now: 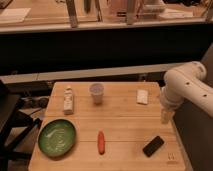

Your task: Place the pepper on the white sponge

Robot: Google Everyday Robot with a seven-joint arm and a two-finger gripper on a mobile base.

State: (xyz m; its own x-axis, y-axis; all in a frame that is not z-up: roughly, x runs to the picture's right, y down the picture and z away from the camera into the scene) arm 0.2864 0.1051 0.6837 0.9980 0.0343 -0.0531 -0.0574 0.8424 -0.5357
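Note:
A slim red pepper [101,142] lies on the wooden table [120,115], near the front and a little left of the middle. A white sponge [142,96] lies flat at the back right of the table. My gripper [165,118] hangs from the white arm [186,87] at the table's right edge, in front of and to the right of the sponge. It is far from the pepper and I see nothing in it.
A green plate [57,137] sits at the front left. A white bottle [68,100] lies and a grey cup [96,93] stands at the back. A black phone-like object [153,146] lies at the front right. A dark counter runs behind the table.

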